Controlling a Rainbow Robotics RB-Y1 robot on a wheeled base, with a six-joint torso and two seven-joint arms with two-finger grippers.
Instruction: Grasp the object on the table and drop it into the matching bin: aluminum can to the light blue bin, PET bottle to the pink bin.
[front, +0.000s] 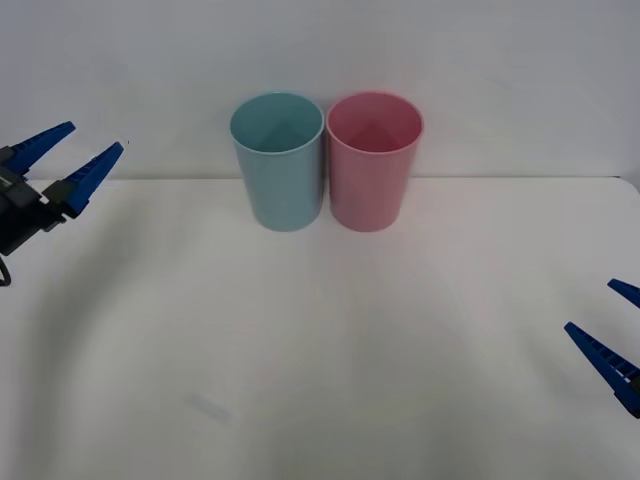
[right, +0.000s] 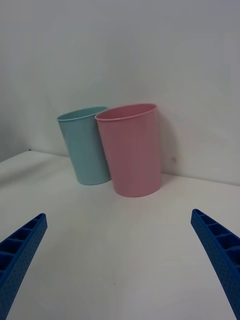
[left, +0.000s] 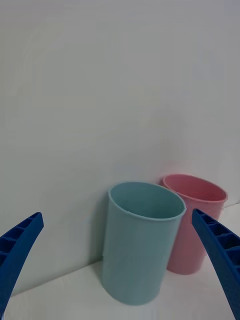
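The light blue bin (front: 280, 165) and the pink bin (front: 372, 165) stand upright side by side, touching, at the back middle of the white table (front: 320, 350). The object, whether aluminum can or PET bottle, is out of view. My left gripper (front: 95, 137) hangs open above the table's far left, level with the bins, with nothing between its fingers. Its wrist view looks at the light blue bin (left: 140, 245) with the pink bin (left: 200, 192) behind it. My right gripper (front: 590, 306) is open and empty well above the table at the right edge, facing the pink bin (right: 131, 150) and the light blue bin (right: 85, 147).
A plain white wall rises right behind the bins. The tabletop's back edge runs just behind them, and its right corner shows at the far right. A faint mark lies on the table surface front left (front: 210, 407).
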